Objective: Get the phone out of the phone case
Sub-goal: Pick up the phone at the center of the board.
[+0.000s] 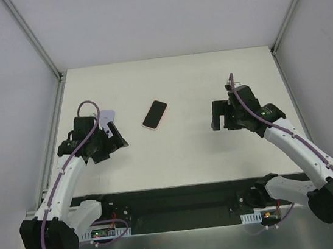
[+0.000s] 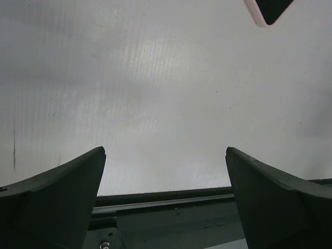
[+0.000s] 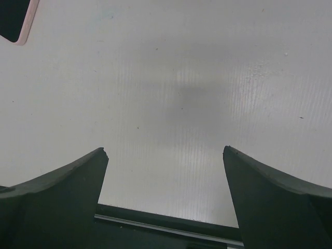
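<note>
A phone [image 1: 155, 114] with a black screen in a pink case lies flat on the white table, screen up, between the two arms. A corner of it shows in the left wrist view [image 2: 268, 10] and in the right wrist view [image 3: 16, 19]. My left gripper [image 1: 115, 142] is open and empty, to the left of the phone and apart from it. My right gripper [image 1: 217, 118] is open and empty, to the right of the phone and apart from it. Only bare table lies between each pair of fingers.
The white table [image 1: 173, 80] is boxed in by grey walls on the left, back and right. A lavender phone case lies on the table, partly hidden by the left gripper. A black rail [image 1: 175, 192] runs along the table's near edge.
</note>
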Available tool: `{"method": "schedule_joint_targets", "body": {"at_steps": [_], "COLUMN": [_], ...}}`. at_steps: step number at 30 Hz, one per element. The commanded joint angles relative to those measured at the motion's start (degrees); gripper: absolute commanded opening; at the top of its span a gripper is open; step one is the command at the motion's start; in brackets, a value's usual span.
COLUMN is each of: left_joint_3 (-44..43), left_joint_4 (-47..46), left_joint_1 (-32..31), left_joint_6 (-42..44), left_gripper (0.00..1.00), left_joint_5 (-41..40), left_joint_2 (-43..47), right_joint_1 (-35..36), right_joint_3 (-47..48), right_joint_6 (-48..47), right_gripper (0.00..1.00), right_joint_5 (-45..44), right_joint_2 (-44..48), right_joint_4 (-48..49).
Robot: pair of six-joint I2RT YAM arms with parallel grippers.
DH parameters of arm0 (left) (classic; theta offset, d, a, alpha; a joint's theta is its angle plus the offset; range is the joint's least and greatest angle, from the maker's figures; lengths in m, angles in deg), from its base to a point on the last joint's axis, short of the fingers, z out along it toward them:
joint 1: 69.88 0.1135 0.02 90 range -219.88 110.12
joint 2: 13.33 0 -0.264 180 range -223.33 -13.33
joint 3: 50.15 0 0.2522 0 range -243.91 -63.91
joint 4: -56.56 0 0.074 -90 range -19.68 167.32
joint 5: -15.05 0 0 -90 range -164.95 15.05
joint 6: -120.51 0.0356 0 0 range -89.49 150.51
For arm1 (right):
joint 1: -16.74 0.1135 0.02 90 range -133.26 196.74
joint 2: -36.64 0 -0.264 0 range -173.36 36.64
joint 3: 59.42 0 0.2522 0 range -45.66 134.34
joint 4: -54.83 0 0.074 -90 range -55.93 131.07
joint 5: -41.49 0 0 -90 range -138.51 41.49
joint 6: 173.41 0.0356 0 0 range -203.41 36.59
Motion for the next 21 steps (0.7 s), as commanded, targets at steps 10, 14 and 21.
{"method": "schedule_joint_targets", "body": {"at_steps": [10,14,21], "left_joint_3": [-19.25,-26.29,-43.67], "left_joint_4": [1.23,1.85,9.12], "left_joint_1": [-1.6,-5.2,-12.22], "left_joint_6": [5.79,11.7,17.06], "left_gripper": [0.99,0.99,0.99], "left_joint_5": [-7.63,-7.72,-3.64], "left_joint_2": [-21.29,-28.94,-45.79], "right_joint_1": [0.31,0.22,0.31], "right_joint_3": [-1.42,-1.6,-0.37], "right_joint_6": [1.61,1.7,2.66], "right_gripper": [0.96,0.96,0.96], "right_joint_5": [-0.52,-0.53,1.14], "right_joint_2": [4.22,5.02,5.37], "right_joint_4": [-0.52,-0.7,-1.22]}}
